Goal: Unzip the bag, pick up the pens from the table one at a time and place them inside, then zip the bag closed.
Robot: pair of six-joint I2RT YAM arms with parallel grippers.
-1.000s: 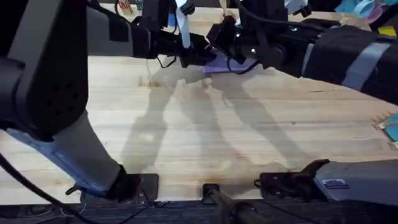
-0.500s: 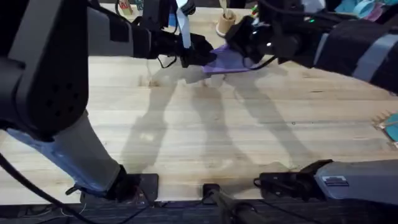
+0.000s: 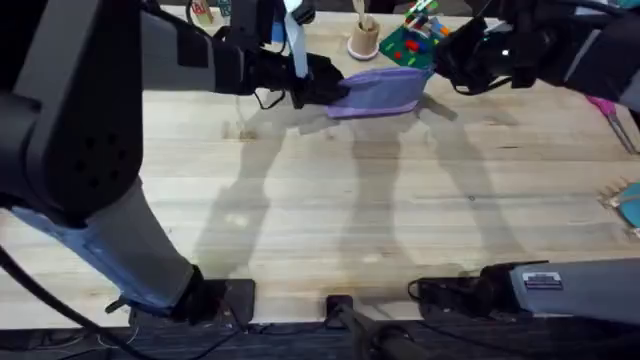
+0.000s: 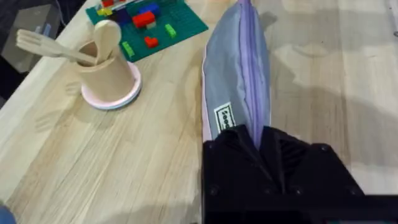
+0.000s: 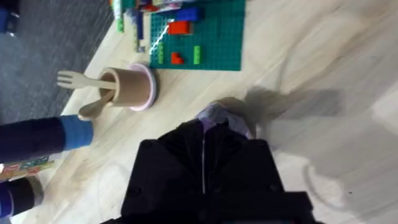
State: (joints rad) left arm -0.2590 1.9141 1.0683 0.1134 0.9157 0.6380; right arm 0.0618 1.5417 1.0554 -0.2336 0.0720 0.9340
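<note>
The lavender bag (image 3: 385, 92) lies at the far middle of the table (image 3: 400, 210), stretched between my two grippers. My left gripper (image 3: 335, 92) is shut on its left end; in the left wrist view the bag (image 4: 236, 68) runs away from the black fingers (image 4: 298, 162) with its zipper line on top. My right gripper (image 3: 440, 68) is at the bag's right end, and the right wrist view shows its fingers (image 5: 174, 155) together with a bit of lavender bag (image 5: 224, 115) poking past their tips. The pens are out of view.
A green brick plate (image 3: 408, 42) with coloured bricks lies just behind the bag. To its left is a tan cup (image 3: 364, 40) with wooden utensils on a pink saucer. Pink-handled scissors (image 3: 610, 110) and a teal thing (image 3: 630, 205) lie at the right edge. The near table is bare wood.
My right gripper has travelled right, from beside the left gripper to the bag's right end, baring the bag's whole length. The left gripper has held still on the left end.
</note>
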